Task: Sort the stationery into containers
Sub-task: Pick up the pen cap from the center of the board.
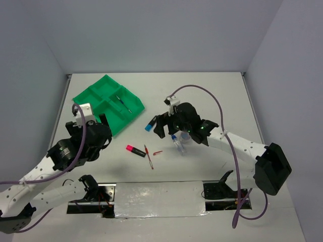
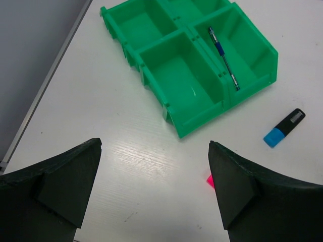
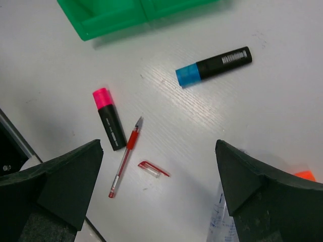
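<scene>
Right gripper [image 3: 159,146]: spread wide, pinching nothing, over the bare table [image 3: 212,126]. Close by the left finger, red pen [image 3: 125,159], loose red cap [image 3: 153,169] just beside it. Just left of the pen, pink highlighter [image 3: 109,118]. Farther ahead, toward the right finger, blue highlighter [image 3: 214,65]. Against the right finger, part of a clear tube [image 3: 218,219] and a sliver of orange [image 3: 304,175].

Left gripper [image 2: 155,146]: likewise spread, empty. Straight ahead and near, green tray [image 2: 202,117], with a blue pen [image 2: 224,58] lying along the divider in the compartment farthest right.
</scene>
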Controlling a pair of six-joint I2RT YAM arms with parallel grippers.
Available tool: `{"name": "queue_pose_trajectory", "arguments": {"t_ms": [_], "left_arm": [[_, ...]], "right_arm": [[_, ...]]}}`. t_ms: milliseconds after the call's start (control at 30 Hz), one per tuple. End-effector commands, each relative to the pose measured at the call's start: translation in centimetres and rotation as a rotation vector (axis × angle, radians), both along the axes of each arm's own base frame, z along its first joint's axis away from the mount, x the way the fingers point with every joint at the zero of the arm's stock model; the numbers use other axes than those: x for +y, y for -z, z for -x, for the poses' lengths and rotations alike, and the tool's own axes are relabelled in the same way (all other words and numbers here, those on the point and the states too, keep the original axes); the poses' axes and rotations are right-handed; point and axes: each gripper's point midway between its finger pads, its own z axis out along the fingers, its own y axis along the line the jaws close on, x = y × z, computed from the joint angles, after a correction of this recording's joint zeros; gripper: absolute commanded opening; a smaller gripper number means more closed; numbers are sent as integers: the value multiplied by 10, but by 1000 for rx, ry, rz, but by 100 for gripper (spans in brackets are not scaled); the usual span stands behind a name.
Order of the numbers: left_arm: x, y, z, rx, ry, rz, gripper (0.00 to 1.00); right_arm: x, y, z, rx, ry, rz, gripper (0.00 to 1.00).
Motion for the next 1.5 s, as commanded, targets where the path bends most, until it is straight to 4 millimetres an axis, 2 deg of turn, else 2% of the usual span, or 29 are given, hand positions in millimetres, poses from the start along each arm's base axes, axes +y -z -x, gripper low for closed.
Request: {"name": "queue_pose_trajectory", "arguments": {"t_ms": [0,167,367,433,500,667,800,833,933,967,1100,1133,1233,1267,1367,1400,1467], "left_arm": [[3,-7,-4,-27,-63,23,99],[-18,-3,-13,-8,-38,82,99],[-31,10,-14,73,-47,110,99],[-28,15,-8,112,-63,101,99],[-28,20,-5,143,-56,93,99],[-50,41,4,233,59,155,99],[-70,50,10,260,149,243,99],[-77,47,10,247,178,288,99],[-76,48,13,253,177,294,99],[-71,49,16,266,168,272,99],[-62,42,22,265,193,238,99],[-58,38,25,246,198,251,99],[-54,27,31,208,258,253,99],[-55,24,32,201,290,247,99],[-55,13,35,163,404,183,99],[-56,9,34,145,419,182,99],[-55,6,36,123,433,188,99]], "right_arm": [[0,-24,-4,-88,17,-50,100],[5,5,-6,-20,-24,41,100],[10,15,-4,34,-18,58,99],[11,19,1,45,-7,83,99],[13,15,1,32,9,97,98],[20,18,15,44,36,169,97],[10,23,21,67,113,189,96],[2,22,20,61,156,199,95],[-11,20,19,46,293,178,95],[-13,11,19,43,354,130,98],[-17,4,26,-25,436,121,100],[-15,3,30,-23,413,140,100],[-3,9,37,-104,160,276,100],[5,15,49,-141,-42,348,100],[9,34,69,-203,-350,458,100],[13,43,86,-160,-466,450,100],[17,49,91,-165,-568,476,100]]}}
